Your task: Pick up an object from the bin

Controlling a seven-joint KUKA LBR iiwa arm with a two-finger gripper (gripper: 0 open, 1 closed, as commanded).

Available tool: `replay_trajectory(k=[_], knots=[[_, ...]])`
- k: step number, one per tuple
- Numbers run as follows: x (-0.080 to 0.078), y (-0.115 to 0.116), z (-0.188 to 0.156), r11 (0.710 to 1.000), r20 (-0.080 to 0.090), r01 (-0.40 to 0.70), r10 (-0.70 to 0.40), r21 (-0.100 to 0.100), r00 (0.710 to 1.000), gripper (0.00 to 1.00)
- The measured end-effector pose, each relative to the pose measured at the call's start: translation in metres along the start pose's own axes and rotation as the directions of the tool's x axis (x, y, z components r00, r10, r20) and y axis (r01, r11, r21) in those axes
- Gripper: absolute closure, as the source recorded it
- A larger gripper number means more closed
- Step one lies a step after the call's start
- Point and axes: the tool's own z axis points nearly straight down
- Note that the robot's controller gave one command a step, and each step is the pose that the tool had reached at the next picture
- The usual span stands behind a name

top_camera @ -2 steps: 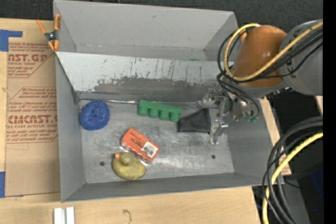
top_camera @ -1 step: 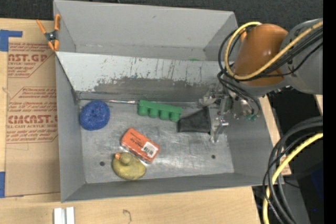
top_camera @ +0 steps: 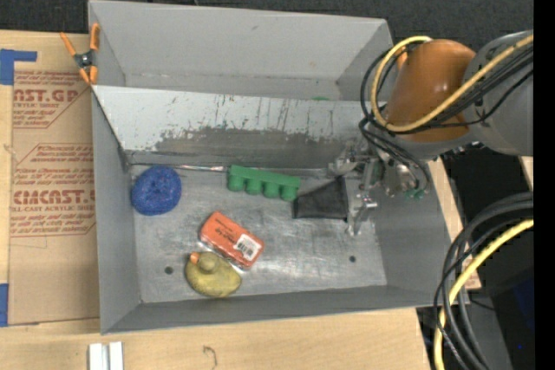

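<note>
Right now my jaws sit low at the right of the bin (top_camera: pixel 234 39); how far open they stand I cannot tell. Just left of them lies a dark wedge-shaped piece (top_camera: pixel 319 202), long axis pointing toward the green block (top_camera: pixel 263 183).

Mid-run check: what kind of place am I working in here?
Probably a robotics lab bin-picking cell: a grey metal bin holds unrelated toys, a blue ball, a green block, a yellow rubber duck, with the gripper inside it.
</note>
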Motion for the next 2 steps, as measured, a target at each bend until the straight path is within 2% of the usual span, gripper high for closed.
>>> replay_trajectory(k=[1,2], knots=[[-0.0076,0.0403,0.0490,0.977,0.008,0.215,-0.215,0.003,0.977,1.00],[-0.0076,0.0403,0.0490,0.977,0.008,0.215,-0.215,0.003,0.977,1.00]])
